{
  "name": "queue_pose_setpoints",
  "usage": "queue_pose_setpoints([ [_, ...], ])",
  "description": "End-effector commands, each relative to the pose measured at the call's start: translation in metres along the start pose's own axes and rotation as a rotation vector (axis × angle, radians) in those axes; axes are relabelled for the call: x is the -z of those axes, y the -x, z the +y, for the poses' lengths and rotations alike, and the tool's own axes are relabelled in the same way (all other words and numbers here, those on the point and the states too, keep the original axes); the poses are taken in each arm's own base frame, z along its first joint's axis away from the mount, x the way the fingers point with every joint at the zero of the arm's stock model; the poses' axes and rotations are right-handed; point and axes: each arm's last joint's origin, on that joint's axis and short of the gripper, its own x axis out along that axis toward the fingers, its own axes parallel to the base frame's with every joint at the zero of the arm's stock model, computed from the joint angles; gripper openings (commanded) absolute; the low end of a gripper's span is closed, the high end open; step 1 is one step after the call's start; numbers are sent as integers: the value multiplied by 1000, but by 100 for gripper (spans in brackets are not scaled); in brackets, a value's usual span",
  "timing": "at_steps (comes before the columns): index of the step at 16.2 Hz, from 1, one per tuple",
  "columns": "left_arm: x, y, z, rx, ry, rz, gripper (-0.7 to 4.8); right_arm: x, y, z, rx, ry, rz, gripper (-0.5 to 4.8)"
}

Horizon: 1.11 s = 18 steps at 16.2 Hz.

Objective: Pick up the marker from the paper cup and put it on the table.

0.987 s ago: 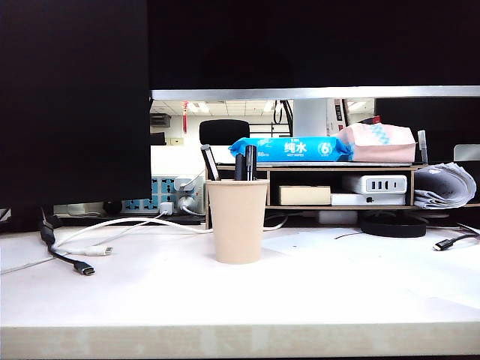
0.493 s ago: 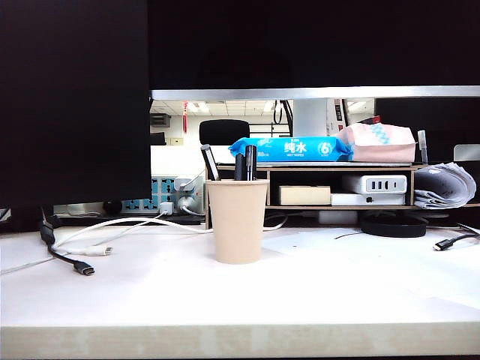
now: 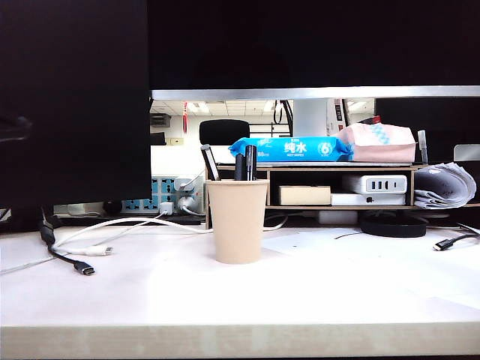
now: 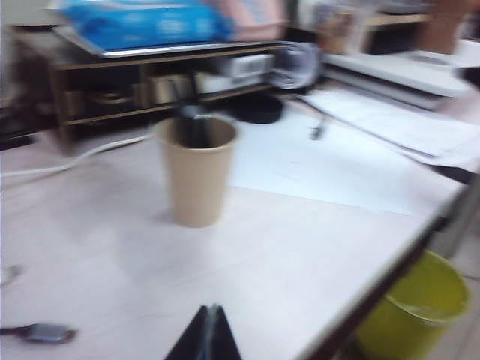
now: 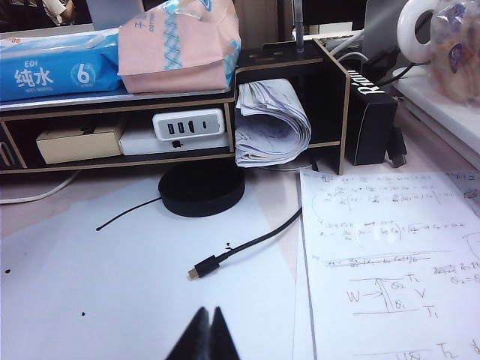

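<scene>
Black marker stands upright in tan paper cup on white table.

shelf unit | blue wipes pack on top | cables left | yellow bin

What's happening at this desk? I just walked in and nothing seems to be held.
Nothing is being handled yet. The marker stands in the paper cup with other pens, on the table. The left gripper is shut and hangs above the table in front of the cup, its view blurred. The right gripper is shut too, over the white sheets near the black cable, away from the cup.
</scene>
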Motion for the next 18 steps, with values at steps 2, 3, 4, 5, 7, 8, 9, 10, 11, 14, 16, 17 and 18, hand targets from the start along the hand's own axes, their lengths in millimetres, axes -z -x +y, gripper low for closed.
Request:
queue_pose_setpoints([
  [2,-1,0,-2,23,-6,-12,-5,-1,0,0,-4,2,-15,-5],
  [3,-1,0,-2,23,-6,-13,-5,-1,0,0,-4,2,-15,-5],
  [4,-1,0,-2,23,-6,-12,-5,-1,0,0,-11,-19,-15,-5],
  [5,-1,0,-2,20,-6,-12,-5,-1,0,1,-32,-41,-12,-5],
  [7,-2,0,-2,20,-6,-13,-5,-2,0,3,-102,-86,-15,-5],
  [8,-2,0,-1,15,-6,-13,-5,-5,0,4,-142,-109,-41,-5],
  [9,-2,0,1,2,-4,-14,-5,-11,1,7,-218,-162,-80,-5],
  [10,-2,1,4,-29,-1,-16,-5,-14,2,9,-273,-208,-91,-6],
  [11,-2,1,8,-72,2,-20,-5,-17,3,11,-336,-255,-82,-6],
  [14,-3,3,18,-176,9,-26,-5,-26,3,14,-431,-273,-34,-6],
  [16,-3,3,19,-189,10,-27,-5,-44,-1,17,-423,-228,-17,-6],
  [17,-3,3,19,-192,11,-27,-6,-54,-6,18,-418,-207,7,-5],
  [18,-3,3,19,-193,11,-28,-5,-66,-18,20,-406,-202,61,-6],
])
